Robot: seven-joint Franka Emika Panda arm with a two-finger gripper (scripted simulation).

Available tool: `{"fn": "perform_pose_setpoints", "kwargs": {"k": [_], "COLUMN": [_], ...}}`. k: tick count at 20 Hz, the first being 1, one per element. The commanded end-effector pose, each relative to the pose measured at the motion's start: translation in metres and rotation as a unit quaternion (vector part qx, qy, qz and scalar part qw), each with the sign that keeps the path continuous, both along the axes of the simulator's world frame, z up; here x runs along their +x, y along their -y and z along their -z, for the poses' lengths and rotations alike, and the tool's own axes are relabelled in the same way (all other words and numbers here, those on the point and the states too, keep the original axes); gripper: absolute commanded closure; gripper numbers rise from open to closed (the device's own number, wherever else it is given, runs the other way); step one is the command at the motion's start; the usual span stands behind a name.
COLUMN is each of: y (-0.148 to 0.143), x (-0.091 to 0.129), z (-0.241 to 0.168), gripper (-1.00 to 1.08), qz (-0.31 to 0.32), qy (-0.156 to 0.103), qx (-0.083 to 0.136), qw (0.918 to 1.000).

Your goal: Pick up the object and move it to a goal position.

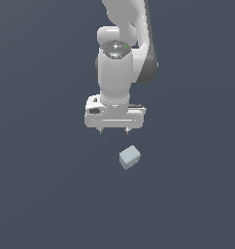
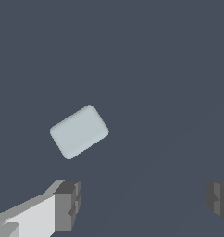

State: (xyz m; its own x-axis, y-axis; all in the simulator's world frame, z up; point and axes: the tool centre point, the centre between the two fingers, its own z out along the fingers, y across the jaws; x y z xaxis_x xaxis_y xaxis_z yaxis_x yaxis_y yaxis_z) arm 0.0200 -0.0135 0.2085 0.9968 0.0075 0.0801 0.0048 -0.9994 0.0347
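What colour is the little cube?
The cube is pale grey-blue, plain with no pattern. The wrist view shows it best.

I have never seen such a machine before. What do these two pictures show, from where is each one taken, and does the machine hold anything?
These are simulator renders of one white robot arm. The exterior view comes from a camera off the arm; the wrist view comes from a camera on the wrist, looking past the fingers. At the arm's end is the gripper, and its jaws stand wide open. On the plain dark surface lies a small pale cube, turned at an angle to the fingers. The cube is not between the jaws and nothing touches it. The gripper holds nothing.
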Motion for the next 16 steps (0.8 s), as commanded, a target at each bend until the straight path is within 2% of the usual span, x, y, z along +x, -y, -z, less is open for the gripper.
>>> {"fn": "perform_pose_setpoints", "kwargs": {"k": [1,10,16], "y": [0.0,-0.032,-0.032], "x": [0.0,0.003,0.003], "z": [0.0,0.001,0.002], "gripper": [-0.92,-0.92,-0.92], "qz": [0.0,-0.024,-0.022], "qy": [0.0,-0.005,-0.005], "qx": [0.0,0.003,0.003], "qw": [1.0,0.9997,0.9997]}}
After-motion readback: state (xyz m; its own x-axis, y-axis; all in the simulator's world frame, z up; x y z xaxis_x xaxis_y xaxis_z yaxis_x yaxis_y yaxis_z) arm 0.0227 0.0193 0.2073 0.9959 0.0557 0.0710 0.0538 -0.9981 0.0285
